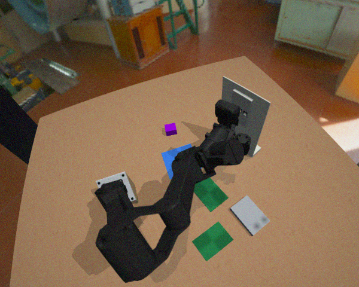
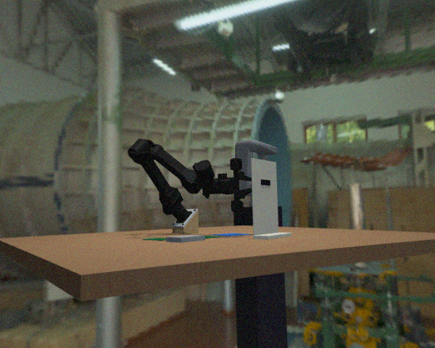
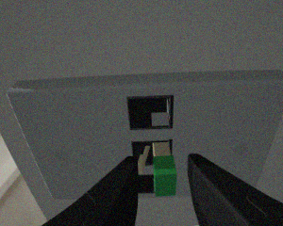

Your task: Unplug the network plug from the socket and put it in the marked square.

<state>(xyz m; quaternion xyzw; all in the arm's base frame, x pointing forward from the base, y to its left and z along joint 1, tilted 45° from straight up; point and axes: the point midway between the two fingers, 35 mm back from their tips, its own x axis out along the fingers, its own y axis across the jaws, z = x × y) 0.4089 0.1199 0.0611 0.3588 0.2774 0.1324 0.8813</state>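
The small green plug [image 3: 164, 176] sits in the middle opening of the socket housing [image 3: 75, 141] on the upright grey panel [image 1: 258, 120] [image 2: 264, 213]. Its thin tan tab [image 3: 142, 161] stands out beside it, toward the left finger in the wrist view. My gripper [image 3: 162, 165] [image 2: 249, 185] is partly open, one finger above the other in the exterior view, with its tips on either side of the plug and tab. Gaps show between fingers and plug. In the top view the hand hides plug and fingertips. A blue square [image 1: 168, 160] [image 2: 233, 235] lies flat on the table, partly under the arm.
Two green squares [image 1: 211, 197] [image 1: 212, 242] lie flat near the arm. A light grey plate [image 1: 248, 213] [image 2: 185, 238] lies to their right in the top view. A purple block [image 1: 170, 128] stands behind the blue square. The panel has a pale foot [image 1: 256, 150] [image 2: 272, 235].
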